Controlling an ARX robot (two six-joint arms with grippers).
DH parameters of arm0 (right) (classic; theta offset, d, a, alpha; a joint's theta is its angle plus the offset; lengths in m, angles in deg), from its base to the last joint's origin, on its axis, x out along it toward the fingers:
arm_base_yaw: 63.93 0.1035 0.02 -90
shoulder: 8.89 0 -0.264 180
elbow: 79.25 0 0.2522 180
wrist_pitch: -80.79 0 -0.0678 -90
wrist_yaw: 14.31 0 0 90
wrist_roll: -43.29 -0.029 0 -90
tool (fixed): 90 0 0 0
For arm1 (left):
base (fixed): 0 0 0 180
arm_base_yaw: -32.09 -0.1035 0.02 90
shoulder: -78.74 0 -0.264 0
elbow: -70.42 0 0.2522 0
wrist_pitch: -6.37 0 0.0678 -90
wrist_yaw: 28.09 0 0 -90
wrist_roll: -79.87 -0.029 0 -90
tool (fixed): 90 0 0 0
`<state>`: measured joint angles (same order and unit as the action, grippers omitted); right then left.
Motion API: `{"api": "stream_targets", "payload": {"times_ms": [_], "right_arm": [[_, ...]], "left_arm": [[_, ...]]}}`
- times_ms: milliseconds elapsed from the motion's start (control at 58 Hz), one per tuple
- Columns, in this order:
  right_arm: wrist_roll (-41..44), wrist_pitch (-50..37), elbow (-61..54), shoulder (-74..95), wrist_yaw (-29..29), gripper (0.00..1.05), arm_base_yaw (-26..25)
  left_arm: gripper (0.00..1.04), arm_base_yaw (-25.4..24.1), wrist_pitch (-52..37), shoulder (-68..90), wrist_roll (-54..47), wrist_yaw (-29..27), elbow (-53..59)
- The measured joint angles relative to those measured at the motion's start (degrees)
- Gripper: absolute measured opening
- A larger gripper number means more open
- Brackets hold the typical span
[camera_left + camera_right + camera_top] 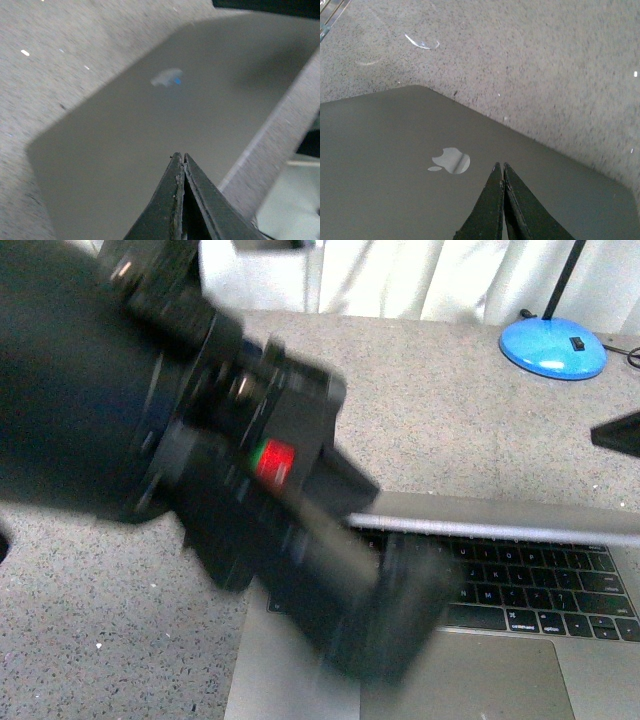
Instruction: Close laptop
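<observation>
The space-grey laptop point(500, 660) lies open at the front right, with black keys point(540, 585) and a big trackpad. Its lid point(500, 525) shows almost edge-on as a thin grey band above the keys. My left arm point(280, 490) is large and blurred and reaches over the laptop's left side. In the left wrist view my shut left gripper point(181, 158) points at the grey lid point(125, 130), below its blurred logo point(167, 77). In the right wrist view my shut right gripper point(500, 166) is over the lid point(385, 135), beside the shiny apple logo point(451, 161). Contact cannot be told.
The table point(440, 410) is speckled grey. A blue lamp base point(553, 347) stands at the back right with a black stem and cable. A white curtain hangs behind. A dark part point(620, 435) juts in at the right edge. A clear glass edge point(330, 15) shows on the table.
</observation>
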<state>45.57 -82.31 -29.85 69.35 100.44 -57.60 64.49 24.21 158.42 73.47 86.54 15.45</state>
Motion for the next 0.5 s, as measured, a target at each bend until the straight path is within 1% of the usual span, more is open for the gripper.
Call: {"api": "stream_targets", "payload": {"times_ms": [138, 190, 224, 276, 345, 414, 500], "right_arm": [[-7.78, 3.21, -4.46, -4.07, -3.98, 0.01, 1.60], [-12.17, 5.16, -7.48, -6.23, -6.12, 0.01, 3.17], [-14.67, 5.92, -9.44, -7.54, -7.39, 0.01, 4.35], [-19.06, 6.95, -12.98, -9.57, -9.05, 0.01, 6.51], [-24.33, 6.73, -16.63, -10.58, -11.41, 0.01, 8.70], [-27.39, 6.47, -18.34, -10.80, -12.17, 0.01, 9.40], [-28.59, 6.05, -18.67, -11.21, -12.72, 0.01, 9.35]], "left_arm": [[0.04, 2.91, 7.52, -5.07, -0.81, 3.56, 4.42], [0.04, 4.04, 9.40, -6.69, -0.90, 4.26, 6.34], [0.04, 4.87, 10.36, -8.07, -0.79, 3.63, 8.26], [0.04, 5.81, 10.56, -9.27, -0.31, 3.30, 10.45], [0.04, 7.37, 9.42, -10.80, 3.61, 1.42, 12.66], [0.04, 8.37, 8.22, -12.09, 5.51, -0.15, 13.68], [0.04, 8.79, 6.56, -12.26, 7.19, -1.01, 14.19]]}}
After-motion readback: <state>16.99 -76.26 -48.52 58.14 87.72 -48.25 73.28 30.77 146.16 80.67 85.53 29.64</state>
